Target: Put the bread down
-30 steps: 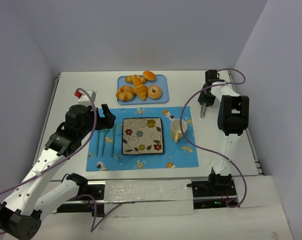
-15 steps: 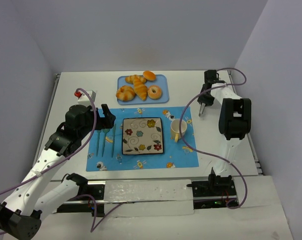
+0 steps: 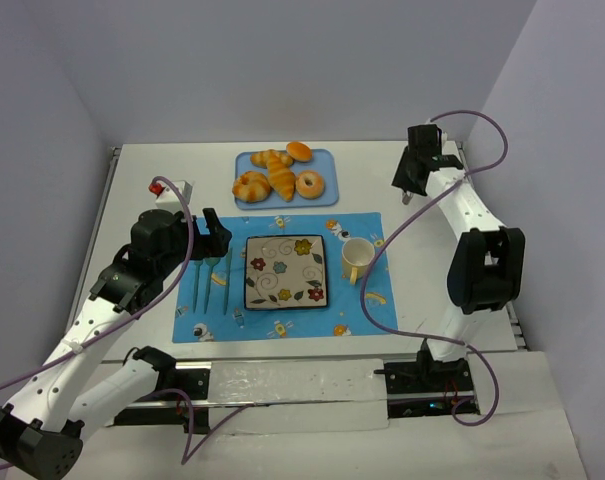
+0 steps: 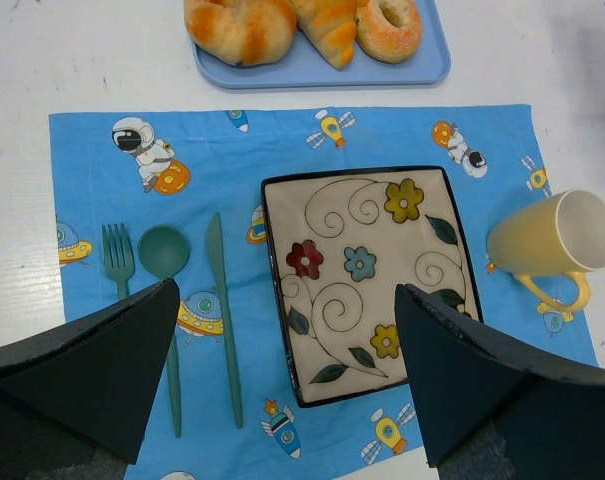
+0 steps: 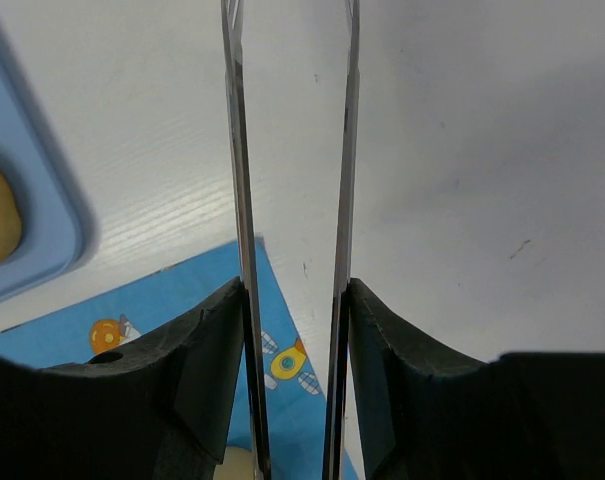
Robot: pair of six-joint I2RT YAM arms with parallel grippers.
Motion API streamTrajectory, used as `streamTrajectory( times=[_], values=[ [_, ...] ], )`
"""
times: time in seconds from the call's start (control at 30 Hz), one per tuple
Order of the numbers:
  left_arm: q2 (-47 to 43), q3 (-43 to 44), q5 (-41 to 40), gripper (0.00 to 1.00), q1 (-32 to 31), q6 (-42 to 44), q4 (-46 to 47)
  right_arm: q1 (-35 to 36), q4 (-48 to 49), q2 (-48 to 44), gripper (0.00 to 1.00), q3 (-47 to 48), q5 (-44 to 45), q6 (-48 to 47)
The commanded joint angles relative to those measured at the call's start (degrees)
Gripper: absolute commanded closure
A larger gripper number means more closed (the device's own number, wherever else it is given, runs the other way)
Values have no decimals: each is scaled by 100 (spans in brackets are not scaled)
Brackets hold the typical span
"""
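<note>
The bread (image 3: 281, 180), a long golden-orange ridged croissant, lies on the blue tray (image 3: 324, 198) at the back; its lower end shows in the left wrist view (image 4: 328, 24). The square flowered plate (image 3: 286, 270) sits bare on the blue placemat (image 3: 282, 325) and fills the middle of the left wrist view (image 4: 367, 270). My left gripper (image 3: 218, 238) is open and empty, above the cutlery left of the plate (image 4: 285, 290). My right gripper (image 3: 408, 188) is open by a narrow gap and holds metal tongs, over bare table right of the tray (image 5: 288, 20).
The tray also holds a curved croissant (image 3: 250, 186), a ring donut (image 3: 309, 184), a small pale croissant (image 3: 271, 158) and a bun (image 3: 299, 151). A yellow cup (image 3: 357, 258) stands right of the plate. Teal fork, spoon and knife (image 3: 212, 275) lie left. A white box (image 3: 172, 189) sits far left.
My right arm has stretched out and carried its gripper toward the back of the table, level with the tray. The left arm and the objects on the table have not moved.
</note>
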Motion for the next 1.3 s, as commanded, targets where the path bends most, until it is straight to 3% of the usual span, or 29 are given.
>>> streamTrajectory(
  times=[0.0, 0.27, 0.43, 0.83, 1.27],
  values=[
    [-83, -4, -24, 1, 33, 4, 156, 148, -53, -498, 50, -44, 220, 3],
    [-110, -4, -60, 1, 33, 4, 148, 868, -150, -1263, 50, -123, 159, -41],
    [-101, -4, -68, 1, 33, -5, 139, 1290, -80, -1422, 49, -158, -420, -15],
    [-83, -4, -86, 1, 33, 4, 139, 2353, -1, -975, 47, 166, -422, -32],
    [-39, 5, -60, 1, 42, 13, 121, 2802, -18, -245, 44, 623, -447, -67]
  ],
)
